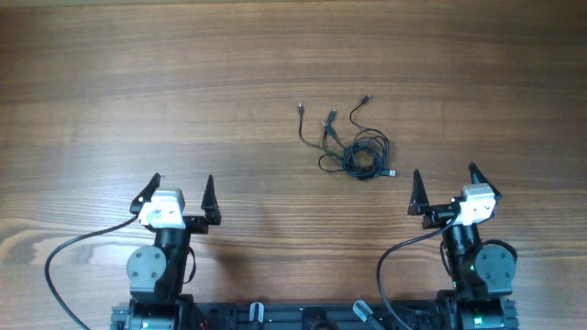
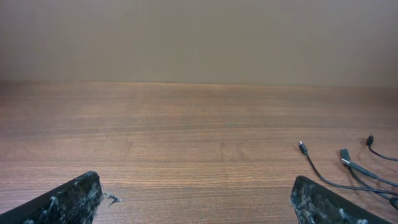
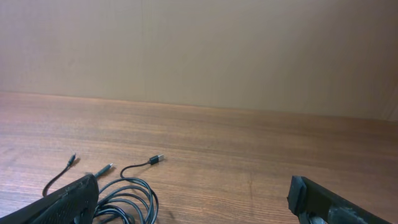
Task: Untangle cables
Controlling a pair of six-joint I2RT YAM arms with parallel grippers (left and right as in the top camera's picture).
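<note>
Two grippers are sitting at the near edge, the left gripper [image 1: 182, 181] and the right gripper [image 1: 444, 171] both spreading their jaws wide and gripping nothing, while one tangled bunch of cables [image 1: 353, 142], five plug ends showing, is lying right of centre on the table [image 1: 138, 92] with bare wood stretching all around it.

Robotics lab test station, by the look. Evidence: left arm [image 1: 158, 261] and right arm [image 1: 477, 257] mounted on a black base frame [image 1: 303, 319] at one edge of wood-grain surface [image 1: 183, 92]; arm wiring [image 1: 379, 273] looped loose; plain beige wall [image 2: 199, 37] behind.
</note>
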